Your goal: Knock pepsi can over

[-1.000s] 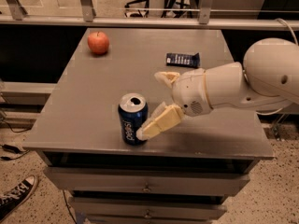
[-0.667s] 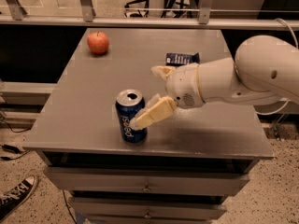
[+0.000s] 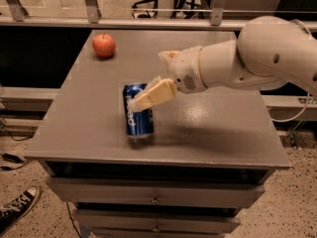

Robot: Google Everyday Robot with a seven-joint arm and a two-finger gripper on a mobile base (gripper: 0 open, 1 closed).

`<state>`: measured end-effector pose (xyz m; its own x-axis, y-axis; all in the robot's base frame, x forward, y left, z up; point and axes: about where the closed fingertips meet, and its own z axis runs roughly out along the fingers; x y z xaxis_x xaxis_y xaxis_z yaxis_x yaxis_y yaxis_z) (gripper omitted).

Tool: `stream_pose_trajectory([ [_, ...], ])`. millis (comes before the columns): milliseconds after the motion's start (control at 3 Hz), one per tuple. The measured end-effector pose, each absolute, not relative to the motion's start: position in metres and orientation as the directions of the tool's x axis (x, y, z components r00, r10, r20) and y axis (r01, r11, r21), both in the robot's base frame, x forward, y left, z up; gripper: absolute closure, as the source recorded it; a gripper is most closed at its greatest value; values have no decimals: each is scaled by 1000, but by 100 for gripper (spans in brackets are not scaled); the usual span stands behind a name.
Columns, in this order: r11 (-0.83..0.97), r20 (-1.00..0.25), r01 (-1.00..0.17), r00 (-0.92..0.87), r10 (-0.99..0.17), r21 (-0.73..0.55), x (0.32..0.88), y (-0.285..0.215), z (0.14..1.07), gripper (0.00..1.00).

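The pepsi can [image 3: 138, 117] is dark blue with white lettering and is near the front middle of the grey table [image 3: 79, 118]. It is tipping far over, away from me, and its silver top is barely visible. My gripper [image 3: 157, 77] is at the can's upper right. Its fingers are spread apart. The near finger [image 3: 151, 95] lies across the can's upper part and touches it. The far finger [image 3: 169, 56] is behind the can and clear of it. Nothing is held.
A red apple [image 3: 104, 45] sits at the table's back left corner. My white arm [image 3: 257, 58] stretches across the right half of the table. Drawers [image 3: 156, 198] are below the tabletop. A railing [image 3: 148, 21] runs behind the table.
My gripper has moved back and a little left, and its near finger now presses on the top of the can. The can's top has tipped away. The arm now hides the dark wrapper at the back right.
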<state>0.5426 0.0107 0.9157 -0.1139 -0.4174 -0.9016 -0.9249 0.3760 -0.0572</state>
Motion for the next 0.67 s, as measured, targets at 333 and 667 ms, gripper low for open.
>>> stream_pose_trajectory([
  [333, 434, -902, -899, -136, -410, -62, 573, 8, 926, 0],
  [667, 465, -900, -884, -158, -407, -56, 585, -1, 924, 0],
])
